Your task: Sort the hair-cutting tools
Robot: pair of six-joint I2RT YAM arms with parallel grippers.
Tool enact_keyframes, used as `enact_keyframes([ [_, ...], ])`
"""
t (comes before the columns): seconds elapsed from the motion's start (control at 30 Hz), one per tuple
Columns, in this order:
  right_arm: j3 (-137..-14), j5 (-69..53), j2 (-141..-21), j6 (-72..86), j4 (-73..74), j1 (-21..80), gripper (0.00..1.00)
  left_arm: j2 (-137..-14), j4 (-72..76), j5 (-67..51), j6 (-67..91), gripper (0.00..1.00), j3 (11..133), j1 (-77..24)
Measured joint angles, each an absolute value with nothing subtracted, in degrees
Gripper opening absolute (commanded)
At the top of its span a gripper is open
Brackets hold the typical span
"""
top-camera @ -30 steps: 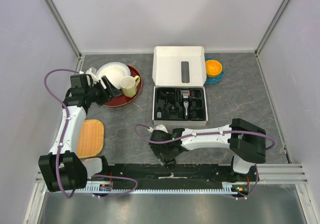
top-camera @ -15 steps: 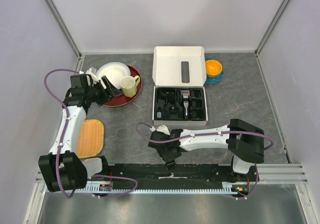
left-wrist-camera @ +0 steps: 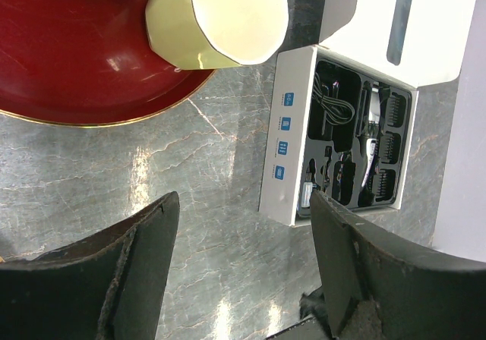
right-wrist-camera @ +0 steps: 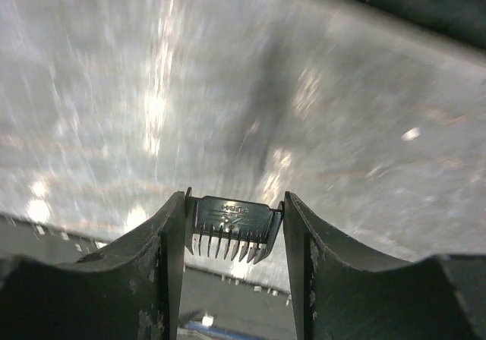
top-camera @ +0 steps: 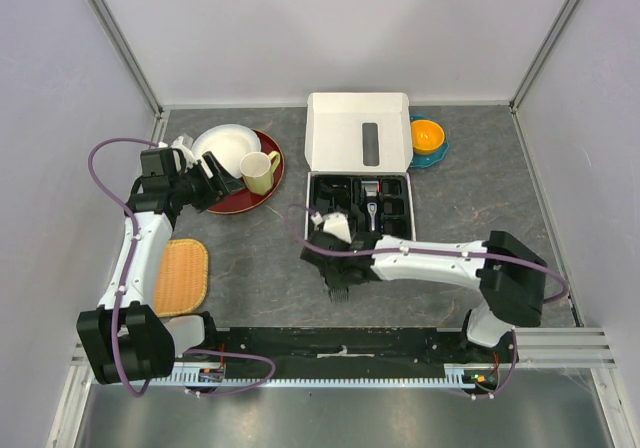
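Lower centre, the right gripper (right-wrist-camera: 235,209) pinches a small black toothed plastic comb attachment (right-wrist-camera: 228,222) by its ends; a fast swing might shake it loose.

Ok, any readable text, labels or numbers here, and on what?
No text is legible.
Side wall of the white cardboard box: four small blue labels, too small to read.
Raised marking on the black plastic comb attachment in the right claw: too blurred to read.
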State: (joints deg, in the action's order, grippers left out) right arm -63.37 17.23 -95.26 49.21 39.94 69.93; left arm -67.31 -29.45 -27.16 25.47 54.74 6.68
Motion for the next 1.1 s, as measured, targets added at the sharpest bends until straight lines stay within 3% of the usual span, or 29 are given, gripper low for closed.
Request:
enact_keyframes([
  [0.4,-72.3,34.0,-91.7,44.2,34.8,56.7,0.34,-67.3,-29.4,-27.2,25.5,0.76,54.7,6.7],
  [0.77,-73.4,43.4,-96.4,40.4,25.1,53.8,0.34,-67.3,-29.4,-27.4,25.5,0.76,54.7,6.7],
  [1.1,-70.6,44.6,-98.0,37.5,18.7,52.9,0.34,-67.3,-29.4,-27.6,25.5,0.76,54.7,6.7],
])
